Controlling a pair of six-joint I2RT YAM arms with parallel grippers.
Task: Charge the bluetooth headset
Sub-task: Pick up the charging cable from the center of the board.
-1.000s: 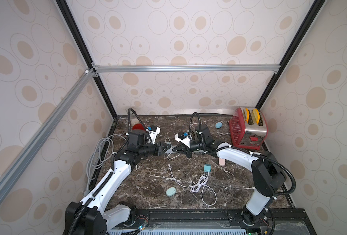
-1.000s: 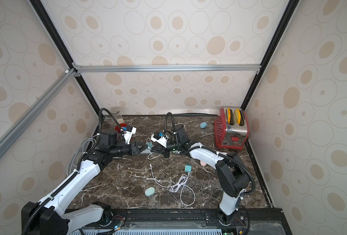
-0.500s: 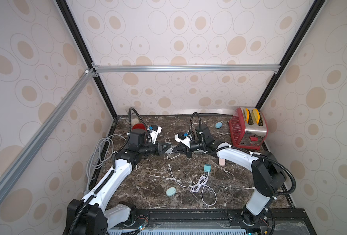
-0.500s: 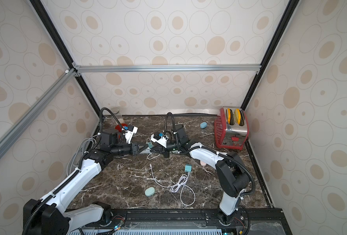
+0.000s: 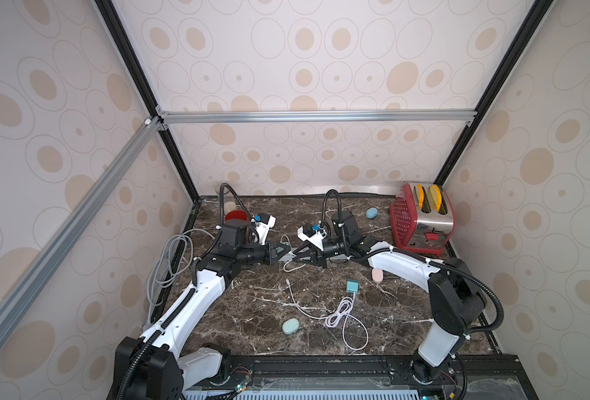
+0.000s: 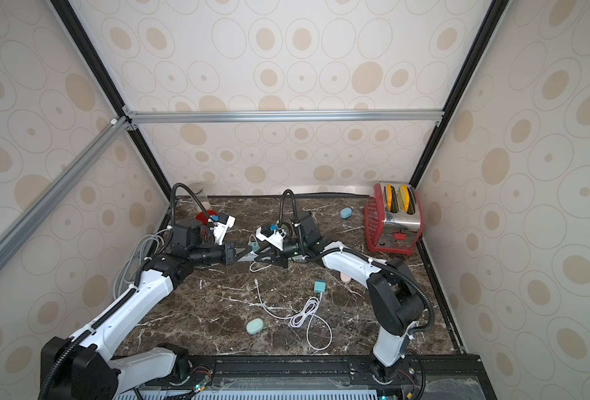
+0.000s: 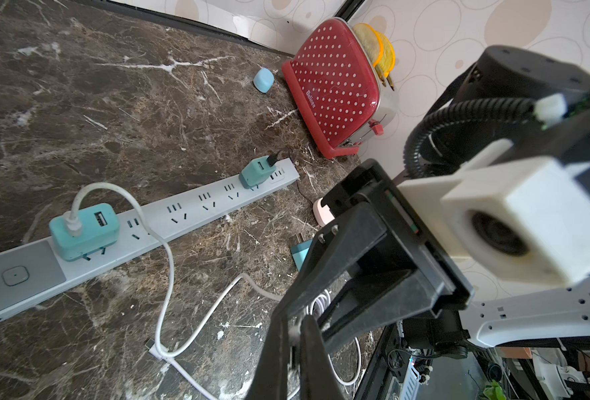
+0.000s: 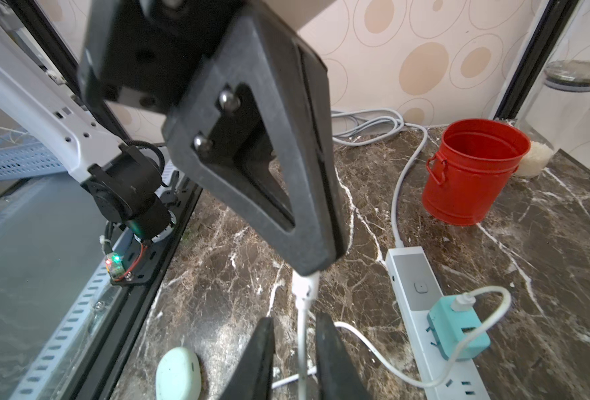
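— Two grippers meet tip-to-tip in both top views; mint headset case (image 5: 290,326) sits apart, nearer front. Why?
— Handover, prob. L wrist: L gripper (image 7: 295,325) clamped. R wrist: it pinches cable plug (image 8: 305,285); R gripper (image 8: 295,322) parted round cord (image 8: 301,341).

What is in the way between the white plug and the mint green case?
Only the loose white cable, lying flat between the plug, pinched in the shut jaws of the left gripper, and the mint case. Nothing taller blocks it.
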